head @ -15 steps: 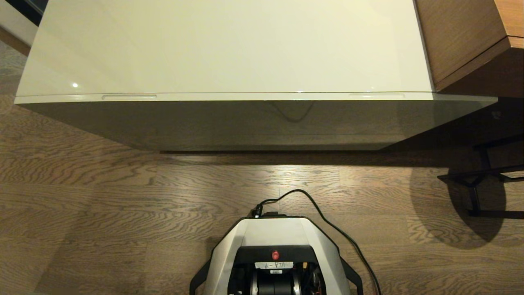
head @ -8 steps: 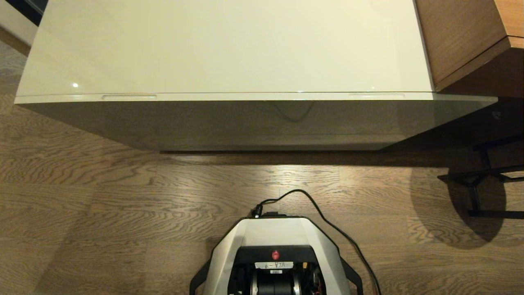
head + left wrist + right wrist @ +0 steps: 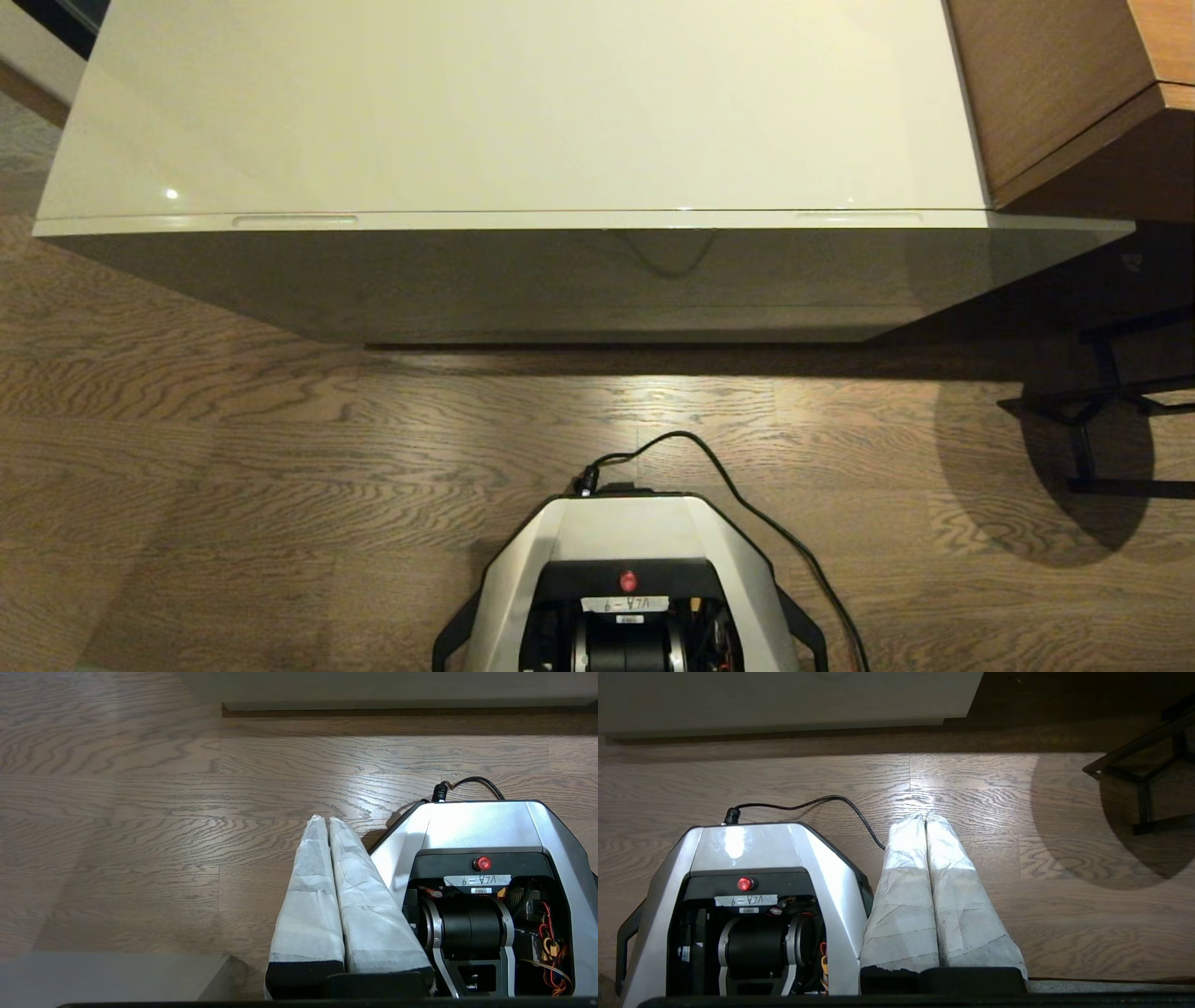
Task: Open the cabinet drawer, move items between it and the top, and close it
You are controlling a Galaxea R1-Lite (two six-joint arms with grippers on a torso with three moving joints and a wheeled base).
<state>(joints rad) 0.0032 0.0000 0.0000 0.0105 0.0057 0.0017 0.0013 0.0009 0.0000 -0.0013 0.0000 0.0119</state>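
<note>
You see the wide, glossy beige-grey cabinet drawer (image 3: 579,280) pushed fully shut beneath the flat, glossy cream-white rectangular worktop (image 3: 523,103).

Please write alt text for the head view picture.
A low cabinet with a glossy cream-white top and a shut drawer stands on a wooden floor; the robot's base faces it.
</note>
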